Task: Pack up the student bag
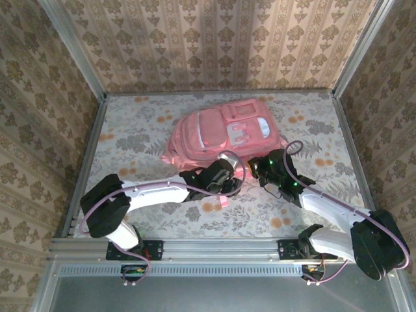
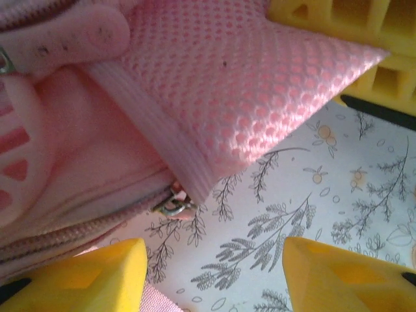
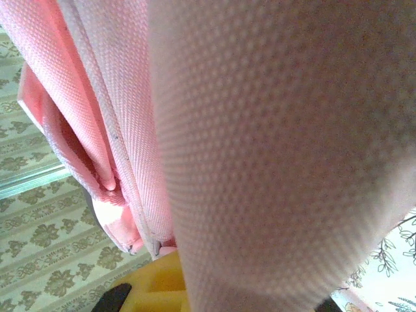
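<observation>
The student bag (image 1: 221,133) is matt pink woven cloth with a fine dimpled weave up close. Its side pocket (image 2: 260,84) is open pink mesh, edged by a ribbed elastic band (image 2: 162,140). The zip pull (image 2: 174,207) is shiny grey metal. The left gripper (image 2: 214,276) has fingers (image 2: 84,279) of matt yellow plastic. The table cover (image 2: 325,214) looks smooth, matt and printed. The frame rails (image 1: 214,249) are dull silvery metal.

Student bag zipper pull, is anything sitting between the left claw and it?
Nothing visible does. The left claw stands open, and only bare floral tablecloth lies between it and the zipper pull on the student bag. The pink mesh flap hangs just above the pull, not covering it.
</observation>
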You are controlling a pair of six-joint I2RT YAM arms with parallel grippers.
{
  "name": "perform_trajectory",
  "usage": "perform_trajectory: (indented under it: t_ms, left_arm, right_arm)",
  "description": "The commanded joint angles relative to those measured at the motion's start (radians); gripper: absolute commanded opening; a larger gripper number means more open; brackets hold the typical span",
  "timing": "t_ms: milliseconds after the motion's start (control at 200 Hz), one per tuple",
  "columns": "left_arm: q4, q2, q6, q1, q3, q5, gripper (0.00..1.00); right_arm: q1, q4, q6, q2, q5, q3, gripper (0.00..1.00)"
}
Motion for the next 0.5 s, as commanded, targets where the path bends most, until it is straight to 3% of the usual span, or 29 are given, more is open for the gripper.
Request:
perform_trajectory:
  t_ms: [0,215,495]
  left_arm:
    - [0.004,0.027,0.03,0.012,0.049,-0.062,0.61]
    - [-0.001,0.078,0.068,0.034,0.101,-0.093,0.57]
    - [0.002,0.106,0.098,0.056,0.126,-0.128,0.27]
  right_arm:
    - [0.005,0.069,0.019,-0.054,0.015,0.066,0.0]
    - [0.007,0.086,0.029,-0.057,0.012,0.065,0.0]
    - [0.007,0.098,0.029,-0.056,0.002,0.057,0.0]
